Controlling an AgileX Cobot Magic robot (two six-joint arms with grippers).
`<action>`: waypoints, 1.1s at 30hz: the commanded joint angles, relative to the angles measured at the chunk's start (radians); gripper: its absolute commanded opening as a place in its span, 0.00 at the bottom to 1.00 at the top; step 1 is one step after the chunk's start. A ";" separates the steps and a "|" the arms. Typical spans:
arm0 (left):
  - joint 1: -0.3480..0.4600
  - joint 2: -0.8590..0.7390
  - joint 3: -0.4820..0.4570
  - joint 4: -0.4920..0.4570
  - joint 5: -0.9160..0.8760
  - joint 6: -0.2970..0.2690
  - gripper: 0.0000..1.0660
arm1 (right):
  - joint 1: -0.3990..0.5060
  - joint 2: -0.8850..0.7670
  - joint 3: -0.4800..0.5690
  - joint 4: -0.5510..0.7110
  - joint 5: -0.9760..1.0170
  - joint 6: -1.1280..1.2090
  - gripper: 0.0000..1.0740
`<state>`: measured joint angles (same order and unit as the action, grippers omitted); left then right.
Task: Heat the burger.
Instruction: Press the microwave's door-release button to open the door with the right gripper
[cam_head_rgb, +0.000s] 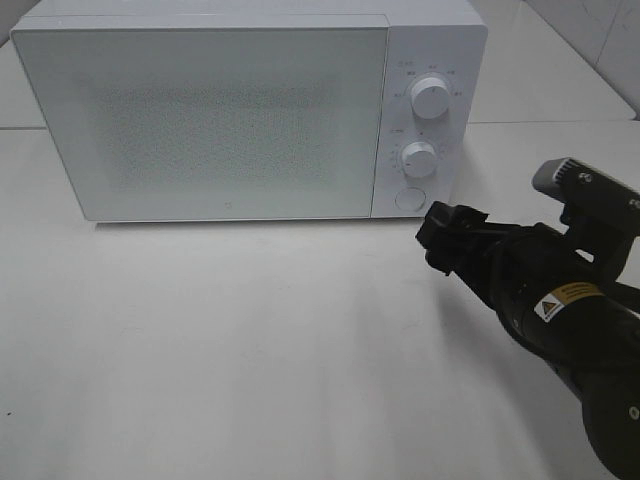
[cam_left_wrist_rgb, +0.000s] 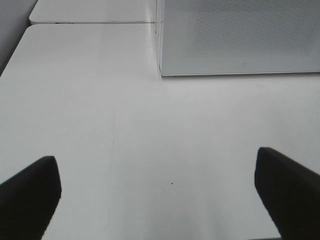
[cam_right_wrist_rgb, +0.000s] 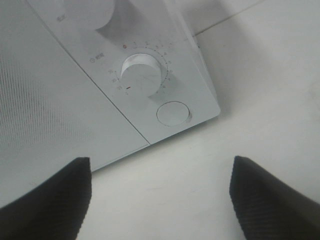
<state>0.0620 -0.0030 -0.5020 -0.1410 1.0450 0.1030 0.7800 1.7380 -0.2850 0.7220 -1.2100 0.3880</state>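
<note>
The microwave (cam_head_rgb: 230, 110) is being carried by the table (cam_head_rgb: 250, 350) at its far side. At the right of the microwave's front, the upper knob (cam_head_rgb: 431, 97) is being set above the lower knob (cam_head_rgb: 420, 157), with the round button (cam_head_rgb: 408, 198) beneath. The right pincer (cam_head_rgb: 438, 238) is being held over the table, just near and right of that button.

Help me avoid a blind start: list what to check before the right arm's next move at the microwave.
1. The microwave door is shut: ok.
2. The burger is inside: cannot tell; the frosted door hides the interior and no burger shows anywhere.
3. The right tool is open and faces the round button: ok.
4. The lower knob is set: cannot tell; its marks are too small to read.
5. The left tool is open, touching nothing: ok.
</note>
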 joint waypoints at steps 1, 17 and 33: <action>0.001 -0.024 0.006 -0.009 -0.008 -0.008 0.92 | 0.004 -0.003 -0.010 -0.003 -0.028 0.176 0.66; 0.001 -0.024 0.006 -0.009 -0.008 -0.008 0.92 | 0.004 -0.003 -0.010 -0.003 0.053 0.895 0.25; 0.001 -0.024 0.006 -0.009 -0.008 -0.008 0.92 | 0.001 -0.003 -0.069 0.048 0.165 0.897 0.00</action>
<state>0.0620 -0.0030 -0.5020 -0.1410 1.0450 0.1030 0.7800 1.7390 -0.3260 0.7690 -1.0680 1.3040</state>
